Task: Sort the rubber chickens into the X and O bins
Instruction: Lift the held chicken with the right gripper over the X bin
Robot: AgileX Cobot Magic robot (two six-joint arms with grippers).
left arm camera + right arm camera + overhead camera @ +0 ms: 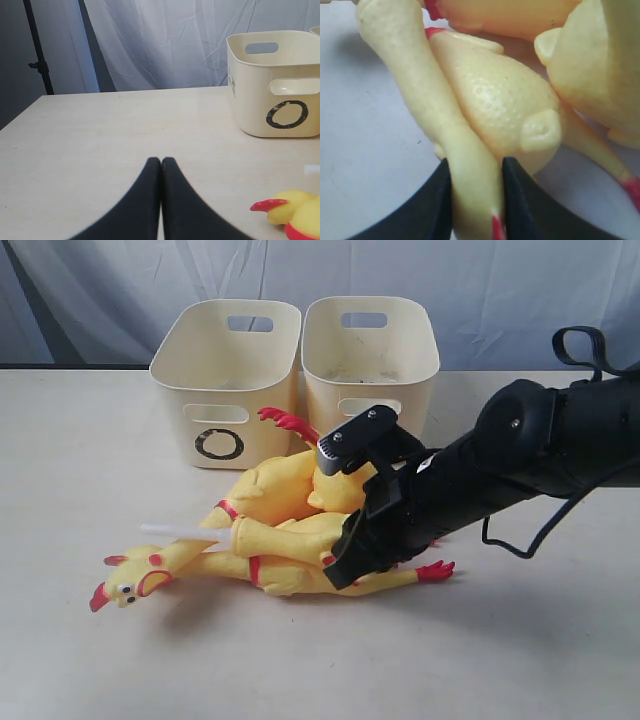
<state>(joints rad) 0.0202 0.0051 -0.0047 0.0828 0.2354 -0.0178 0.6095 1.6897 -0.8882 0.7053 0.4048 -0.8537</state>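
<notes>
The rubber chickens (290, 530) lie heaped at the centre of the exterior view on the table (80, 640). They are just in front of the O bin (225, 380) and the second bin (372, 350) at upper centre, whose mark is hidden. The right gripper (472, 170) is closing on the red-marked end of a yellow tube-like toy lying on the chickens. The left gripper (161, 165) has its fingers pressed together, holding nothing, over the tabletop.

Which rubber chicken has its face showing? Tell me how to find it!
Find the cream bin marked O. A pile of yellow chickens lies just in front of it. Your chicken stretches out at the pile's left end, away from the black arm; it is the only one whose head shows, with red comb and beak.
</notes>
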